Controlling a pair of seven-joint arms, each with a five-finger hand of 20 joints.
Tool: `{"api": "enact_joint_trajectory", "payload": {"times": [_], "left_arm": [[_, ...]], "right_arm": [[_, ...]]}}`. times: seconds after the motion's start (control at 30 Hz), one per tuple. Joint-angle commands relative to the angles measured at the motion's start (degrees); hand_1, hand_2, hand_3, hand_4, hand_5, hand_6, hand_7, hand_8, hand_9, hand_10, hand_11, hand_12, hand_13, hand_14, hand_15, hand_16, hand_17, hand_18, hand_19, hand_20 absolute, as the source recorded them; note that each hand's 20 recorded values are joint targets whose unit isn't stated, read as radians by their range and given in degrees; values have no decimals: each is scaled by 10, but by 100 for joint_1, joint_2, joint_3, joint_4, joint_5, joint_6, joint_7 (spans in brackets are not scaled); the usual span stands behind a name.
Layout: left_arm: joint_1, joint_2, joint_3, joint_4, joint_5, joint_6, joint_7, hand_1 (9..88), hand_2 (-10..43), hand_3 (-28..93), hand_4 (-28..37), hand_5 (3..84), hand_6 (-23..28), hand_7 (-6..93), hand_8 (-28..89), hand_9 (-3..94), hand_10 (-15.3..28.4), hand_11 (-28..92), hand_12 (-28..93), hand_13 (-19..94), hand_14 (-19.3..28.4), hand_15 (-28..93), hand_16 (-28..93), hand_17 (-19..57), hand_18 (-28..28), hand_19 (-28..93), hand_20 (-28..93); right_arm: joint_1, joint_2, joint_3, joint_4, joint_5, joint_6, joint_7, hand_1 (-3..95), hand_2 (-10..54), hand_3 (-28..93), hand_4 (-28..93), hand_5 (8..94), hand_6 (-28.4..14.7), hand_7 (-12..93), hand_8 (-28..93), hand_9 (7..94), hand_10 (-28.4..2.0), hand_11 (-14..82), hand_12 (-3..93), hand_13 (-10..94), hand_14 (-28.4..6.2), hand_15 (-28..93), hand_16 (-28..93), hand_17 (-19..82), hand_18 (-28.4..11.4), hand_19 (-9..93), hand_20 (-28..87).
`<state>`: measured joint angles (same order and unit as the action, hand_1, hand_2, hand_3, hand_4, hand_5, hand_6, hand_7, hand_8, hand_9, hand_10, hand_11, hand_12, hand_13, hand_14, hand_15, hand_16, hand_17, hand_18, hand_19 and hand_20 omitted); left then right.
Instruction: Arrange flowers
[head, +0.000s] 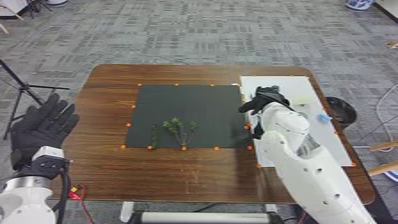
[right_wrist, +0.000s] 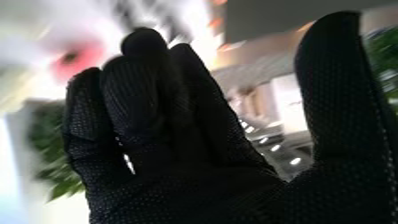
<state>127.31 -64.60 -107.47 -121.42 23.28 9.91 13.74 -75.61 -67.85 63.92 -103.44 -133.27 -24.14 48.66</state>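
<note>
In the head view, my right hand (head: 264, 99) is over the upper left part of the white sheet (head: 280, 82) at the table's right. The right wrist view has the right hand (right_wrist: 187, 135) with its fingers fairly straight and the thumb spread apart, holding nothing visible. Blurred beyond it are a pink flower (right_wrist: 78, 59) and green leaves (right_wrist: 55, 150). On the black mat (head: 182, 100) lie a leafy green sprig (head: 180, 128) and a thin green stem (head: 155, 136), both near its lower edge. My left hand (head: 40, 122) is open at the far left, palm up, beside the table.
Pale yellow and blue items (head: 323, 118) lie on the white sheet beside the right arm. Small orange markers line the mat and sheet. A dark bin (head: 341, 111) stands off the table's right edge, and a tripod (head: 25, 85) at the left.
</note>
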Motion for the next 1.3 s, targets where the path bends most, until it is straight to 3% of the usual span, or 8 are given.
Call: {"api": "enact_joint_trajectory", "payload": {"times": [0.03, 0.43, 0.63, 0.73, 0.8, 0.97, 1.03, 1.3], "left_arm": [[62, -38, -24, -34, -75, 35, 36, 279, 170, 742, -283, 440, 91, 101, -85, 341, 161, 202, 82, 246, 158, 256, -43, -86, 150, 380, 85], [-37, -7, 36, 22, -87, -54, -5, 279, 170, 742, -283, 440, 91, 103, -85, 341, 162, 205, 82, 246, 158, 259, -46, -86, 150, 381, 84], [28, -34, 89, -29, -272, 70, 131, 276, 163, 746, -283, 442, 93, 104, -85, 344, 164, 207, 83, 248, 158, 261, -46, -85, 150, 381, 84], [74, 10, 169, -157, -534, 388, 227, 275, 162, 746, -283, 447, 94, 106, -85, 348, 163, 211, 84, 250, 158, 264, -45, -85, 151, 383, 84], [84, -22, 160, -125, -672, 220, 231, 273, 158, 752, -283, 454, 95, 112, -86, 353, 165, 216, 85, 255, 160, 274, -44, -84, 152, 388, 86], [193, -58, 102, -225, -568, 324, 170, 271, 153, 751, -283, 459, 97, 115, -88, 356, 167, 220, 86, 256, 162, 282, -47, -83, 153, 391, 87], [196, -81, 77, -220, -496, 179, 107, 271, 152, 750, -283, 460, 96, 116, -89, 356, 168, 220, 85, 256, 161, 282, -48, -83, 153, 391, 87], [151, -90, 104, -198, -475, 112, 65, 268, 148, 746, -283, 459, 95, 113, -90, 354, 168, 220, 85, 253, 163, 283, -51, -84, 153, 392, 87]], "right_arm": [[151, 233, -59, 254, -538, 118, 10, 333, -95, 568, -261, 555, -123, 99, -47, 567, -229, 522, 405, 558, -207, 767, 402, 302, -284, 879, 337], [469, 452, -673, 861, -623, -141, -142, 328, -95, 541, -263, 585, -113, 116, -53, 579, -222, 548, 442, 572, -206, 778, 448, 314, -284, 880, 391], [581, 269, -740, 1318, -724, -244, -144, 355, -95, 536, -271, 579, -111, 111, -57, 575, -221, 537, 435, 570, -205, 773, 452, 312, -284, 872, 399], [564, 66, -495, 1386, -245, -446, 17, 371, -95, 639, -270, 592, -94, 141, -59, 582, -207, 549, 430, 573, -196, 771, 448, 315, -282, 868, 402], [537, 29, -481, 1442, -298, -517, -26, 382, -95, 669, -265, 608, -84, 165, -64, 590, -201, 554, 429, 575, -192, 770, 447, 316, -280, 865, 403], [425, -35, -546, 1559, -281, -666, -183, 424, -95, 691, -258, 635, -63, 226, -74, 605, -191, 558, 429, 580, -186, 766, 451, 321, -274, 859, 407], [402, -115, -583, 1624, -281, -869, -138, 434, -95, 694, -259, 641, -54, 272, -82, 607, -187, 559, 432, 581, -183, 763, 453, 323, -271, 855, 411], [304, -225, -882, 1778, -615, -950, -327, 464, -95, 659, -279, 625, -43, 379, 82, 608, -181, 568, 433, 583, -176, 760, 458, 324, -266, 847, 423]]}}
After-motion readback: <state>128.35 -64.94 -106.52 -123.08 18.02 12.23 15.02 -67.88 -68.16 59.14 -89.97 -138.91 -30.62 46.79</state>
